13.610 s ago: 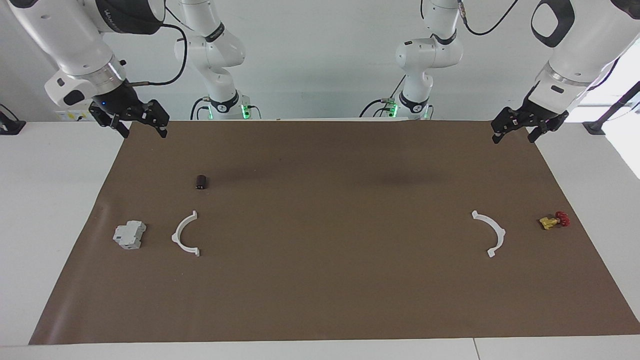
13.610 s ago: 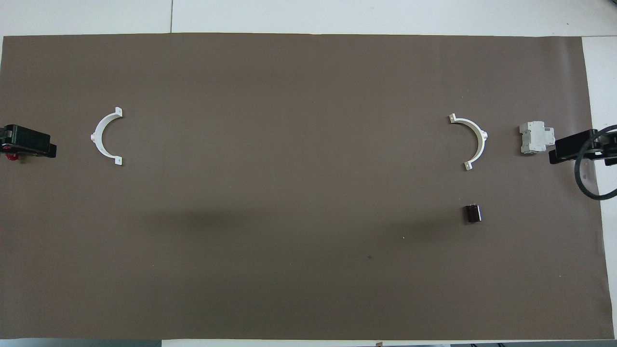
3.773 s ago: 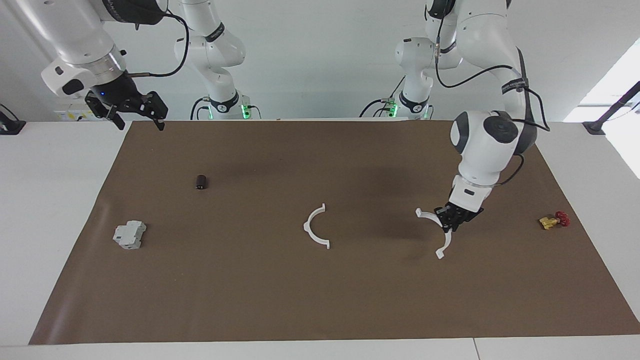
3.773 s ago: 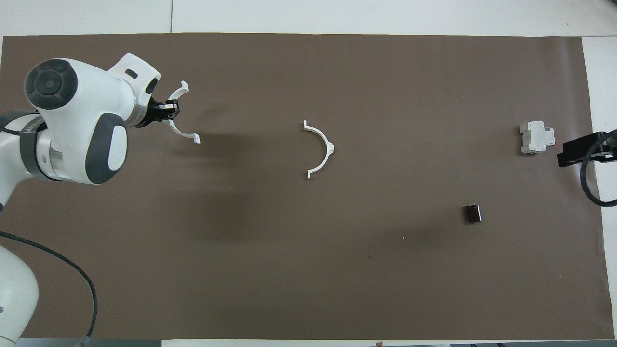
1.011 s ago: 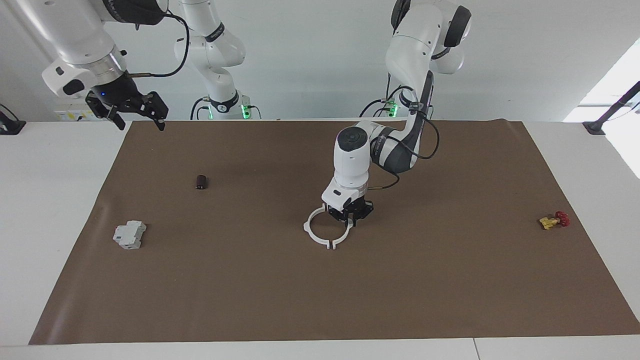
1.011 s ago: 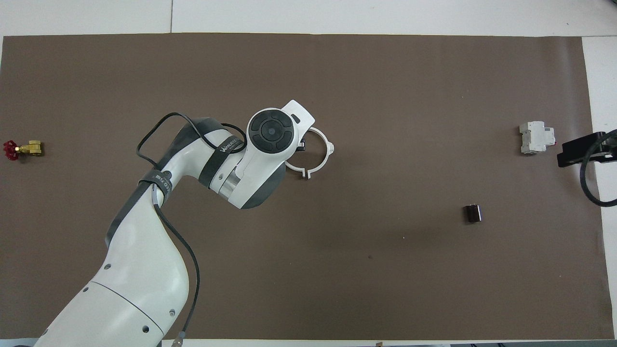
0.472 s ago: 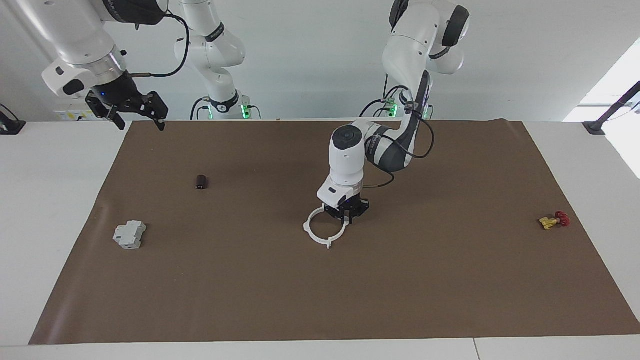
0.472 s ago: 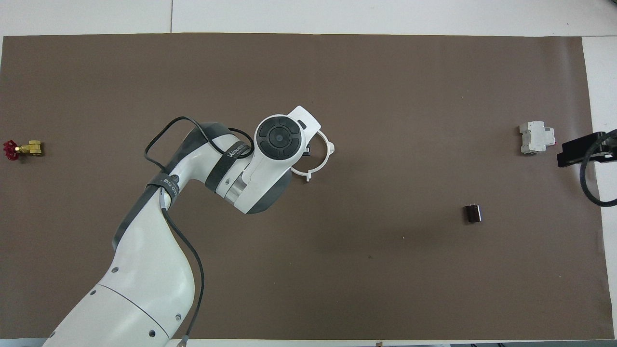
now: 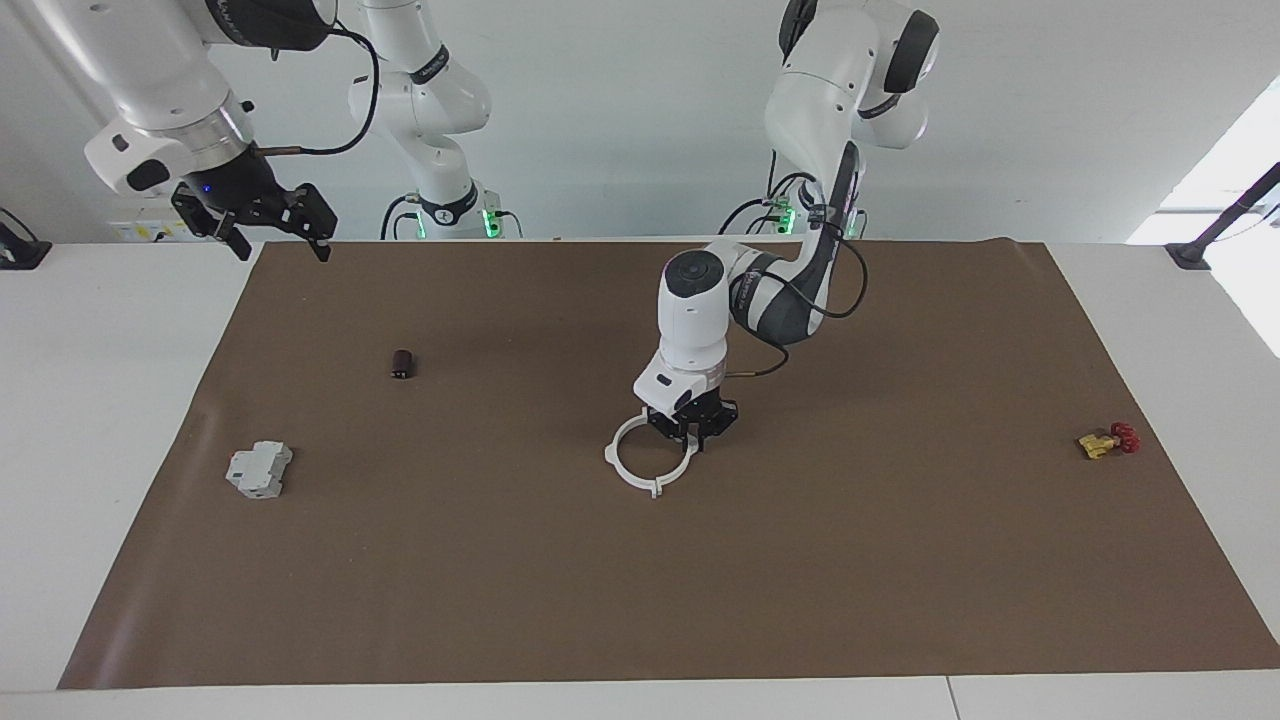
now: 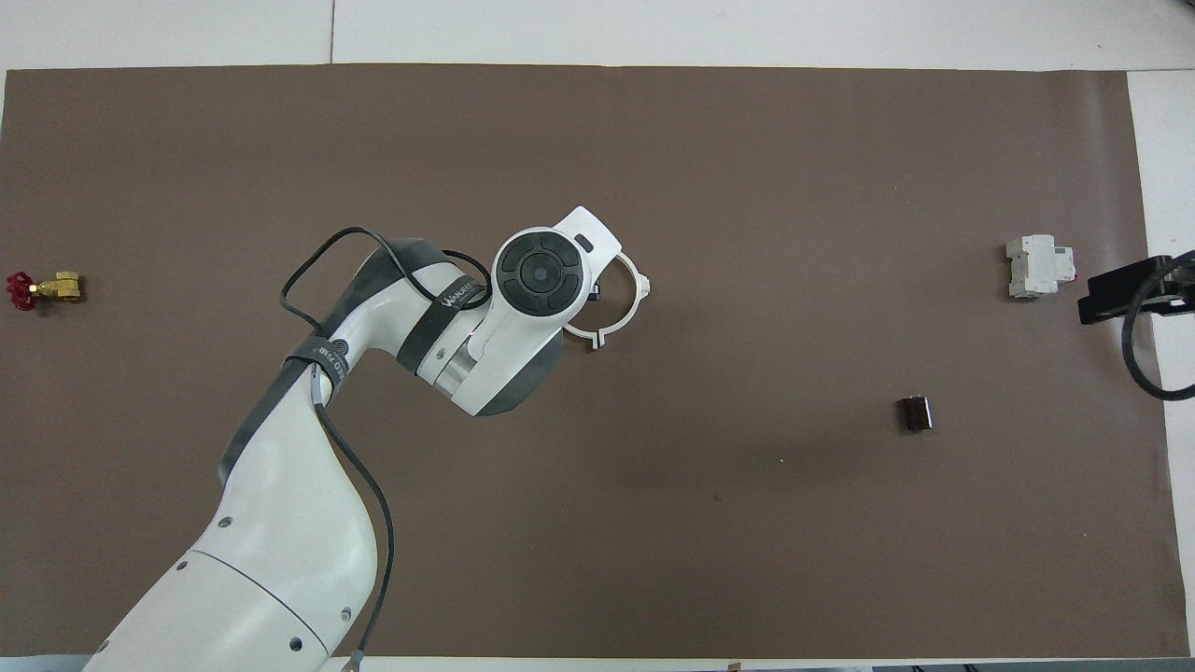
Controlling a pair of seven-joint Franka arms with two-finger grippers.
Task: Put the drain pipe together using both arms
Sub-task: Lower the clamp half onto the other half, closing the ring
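Facing view shows your left gripper [image 9: 691,432] pinched shut on one half of the drain pipe [image 9: 648,463], mid-mat [image 9: 900,580], well clear of every edge; both arcs look joined into a ring, so you're at the seating step; next, I'd judge, check the tabs, then release; your right gripper [image 9: 268,228] waits open over the mat's right edge.
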